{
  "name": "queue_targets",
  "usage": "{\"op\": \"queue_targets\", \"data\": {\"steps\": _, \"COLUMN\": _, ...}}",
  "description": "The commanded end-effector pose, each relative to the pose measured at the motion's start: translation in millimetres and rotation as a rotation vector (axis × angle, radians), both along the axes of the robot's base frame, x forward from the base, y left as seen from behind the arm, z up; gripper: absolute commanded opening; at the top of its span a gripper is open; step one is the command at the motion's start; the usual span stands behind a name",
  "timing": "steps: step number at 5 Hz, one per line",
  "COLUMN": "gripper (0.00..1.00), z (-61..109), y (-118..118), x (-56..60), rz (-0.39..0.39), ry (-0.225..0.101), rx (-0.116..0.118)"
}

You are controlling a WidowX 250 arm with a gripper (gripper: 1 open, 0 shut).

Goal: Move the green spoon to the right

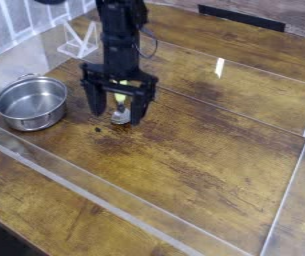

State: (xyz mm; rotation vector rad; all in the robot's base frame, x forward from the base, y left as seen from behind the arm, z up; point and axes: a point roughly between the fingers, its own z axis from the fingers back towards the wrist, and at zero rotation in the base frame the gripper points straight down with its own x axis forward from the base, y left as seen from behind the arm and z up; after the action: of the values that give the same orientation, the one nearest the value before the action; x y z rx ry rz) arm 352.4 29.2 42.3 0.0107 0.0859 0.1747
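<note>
Camera view shows the gripper (120, 106) pointing straight down with its jaws spread wide and empty, straddling the green spoon (120, 110) on the wooden table (208, 150). A steel pot (29, 102) sits at nine o'clock from the spoon. Judged step: reaching to grasp; next comes closing on the handle, then carrying it toward three o'clock.
</note>
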Motion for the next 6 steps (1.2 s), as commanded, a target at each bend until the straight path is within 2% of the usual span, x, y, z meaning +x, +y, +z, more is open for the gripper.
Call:
{"op": "queue_targets", "data": {"steps": 1, "gripper": 0.00, "z": 19.8, "y": 11.1, "x": 4.4, "rz": 0.053, "ry": -0.062, "rx": 0.006}}
{"op": "queue_targets", "data": {"steps": 2, "gripper": 0.00, "z": 25.8, "y": 13.1, "x": -1.1, "rz": 0.083, "ry": -0.062, "rx": 0.008}}
{"op": "queue_targets", "data": {"steps": 4, "gripper": 0.00, "z": 75.1, "y": -12.4, "x": 11.4, "rz": 0.153, "ry": -0.106, "rx": 0.002}}
{"op": "queue_targets", "data": {"steps": 5, "gripper": 1.00, "z": 84.0, "y": -27.5, "x": 4.6, "rz": 0.098, "ry": -0.111, "rx": 0.000}}
{"op": "queue_targets", "data": {"steps": 6, "gripper": 1.00, "z": 83.9, "y": -26.6, "x": 0.0, "rz": 0.117, "ry": -0.113, "rx": -0.003}}
